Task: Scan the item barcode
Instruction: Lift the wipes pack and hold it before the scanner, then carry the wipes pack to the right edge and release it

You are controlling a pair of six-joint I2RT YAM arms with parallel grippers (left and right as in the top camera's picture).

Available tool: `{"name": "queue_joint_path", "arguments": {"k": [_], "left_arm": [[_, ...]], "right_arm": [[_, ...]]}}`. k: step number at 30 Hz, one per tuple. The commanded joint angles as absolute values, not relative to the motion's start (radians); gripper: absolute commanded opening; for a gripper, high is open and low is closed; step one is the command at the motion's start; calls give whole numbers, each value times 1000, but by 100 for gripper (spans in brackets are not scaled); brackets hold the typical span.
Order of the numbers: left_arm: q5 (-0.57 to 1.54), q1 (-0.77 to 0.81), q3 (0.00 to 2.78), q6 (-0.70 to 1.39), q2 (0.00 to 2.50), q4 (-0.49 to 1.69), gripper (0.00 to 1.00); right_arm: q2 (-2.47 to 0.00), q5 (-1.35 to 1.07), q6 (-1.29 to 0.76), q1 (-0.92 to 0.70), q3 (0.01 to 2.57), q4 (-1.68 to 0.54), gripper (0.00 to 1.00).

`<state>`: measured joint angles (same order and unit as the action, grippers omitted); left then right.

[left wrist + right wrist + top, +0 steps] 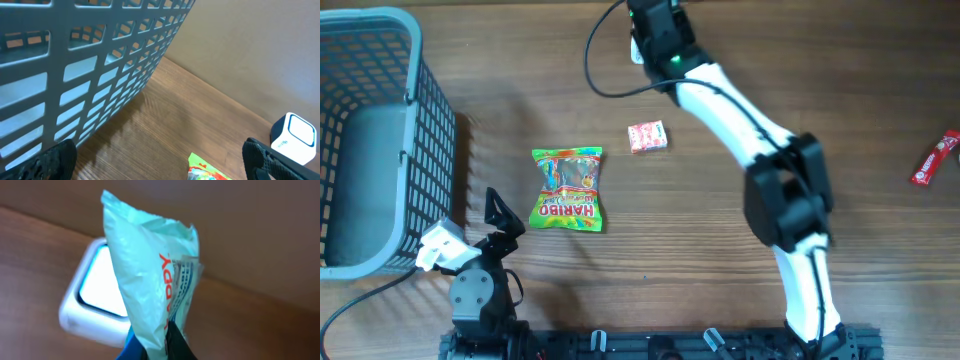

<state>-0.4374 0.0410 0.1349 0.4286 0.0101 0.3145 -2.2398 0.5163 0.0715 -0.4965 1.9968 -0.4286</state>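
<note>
Pale green packet (150, 275) sits pinched at its lower end in your right gripper (155, 345), held upright just in front of the white scanner (95, 292). Your left gripper (160, 165) stands wide open (holding nothing) near the grey basket (75, 75), with the Haribo bag (568, 188) just beside it.

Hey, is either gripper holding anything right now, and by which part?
The right gripper pinches a pale green packet by its lower end in the wrist view. The left gripper is open and holds nothing.
</note>
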Motion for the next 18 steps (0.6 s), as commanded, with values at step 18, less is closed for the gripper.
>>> {"name": "queue_joint_path", "arguments": {"k": [18], "left_arm": [[-446, 37, 131, 420, 7, 313, 100]], "right_arm": [[-2024, 222, -456, 295, 1587, -809, 4]]}}
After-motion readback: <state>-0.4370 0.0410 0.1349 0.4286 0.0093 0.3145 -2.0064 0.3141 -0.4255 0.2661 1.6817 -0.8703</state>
